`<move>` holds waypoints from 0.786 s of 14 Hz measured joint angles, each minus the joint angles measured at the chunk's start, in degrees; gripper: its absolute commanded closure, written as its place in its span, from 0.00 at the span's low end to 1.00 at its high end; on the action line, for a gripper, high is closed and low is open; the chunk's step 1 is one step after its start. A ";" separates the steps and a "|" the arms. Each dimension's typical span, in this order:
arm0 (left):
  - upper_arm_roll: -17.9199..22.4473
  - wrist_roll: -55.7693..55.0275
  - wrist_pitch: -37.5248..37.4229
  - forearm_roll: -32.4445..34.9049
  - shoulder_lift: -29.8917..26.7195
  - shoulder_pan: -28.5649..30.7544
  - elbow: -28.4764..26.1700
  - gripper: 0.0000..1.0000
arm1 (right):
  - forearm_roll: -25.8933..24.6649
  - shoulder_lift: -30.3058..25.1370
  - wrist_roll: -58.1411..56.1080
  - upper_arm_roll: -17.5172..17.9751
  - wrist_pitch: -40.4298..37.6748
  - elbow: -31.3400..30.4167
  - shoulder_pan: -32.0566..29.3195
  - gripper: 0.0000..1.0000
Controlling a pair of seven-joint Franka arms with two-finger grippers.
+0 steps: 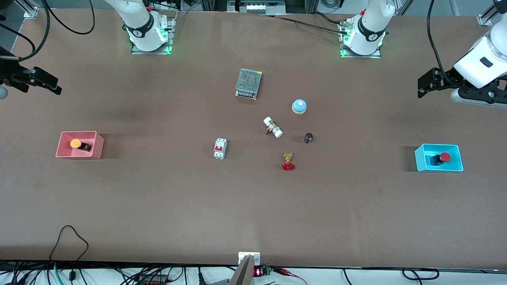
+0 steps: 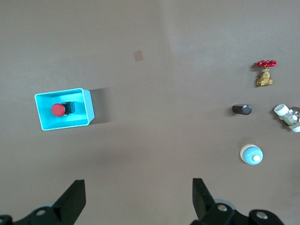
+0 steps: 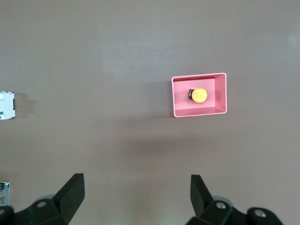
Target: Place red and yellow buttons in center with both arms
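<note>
The round yellow-capped push button (image 1: 76, 143) lies in the pink plastic bin (image 1: 100, 147) near the right arm's end of the brown tabletop (image 1: 158, 206). The round red-capped push button (image 1: 441, 158) lies in the light-blue plastic bin (image 1: 419, 160) near the left arm's end. The right gripper (image 1: 49, 85) and left gripper (image 1: 423, 86) hover over those tabletop ends, fingers spread wide, holding nothing.

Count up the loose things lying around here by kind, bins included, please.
Push buttons: 2 (red button, yellow button)
Bins: 2 (blue bin, pink bin)
Other parts at mid-table: 6
Total: 10
</note>
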 measured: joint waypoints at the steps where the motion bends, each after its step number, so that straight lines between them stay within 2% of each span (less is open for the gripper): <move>1: 0.00 0.00 0.00 0.00 0.00 0.00 0.00 0.00 | 0.00 0.00 0.00 0.00 -0.02 0.00 0.00 0.00; 11: 0.01 0.00 -0.01 0.00 0.02 0.01 0.00 0.00 | 0.17 1.32 0.02 -0.27 1.95 0.59 -0.22 0.00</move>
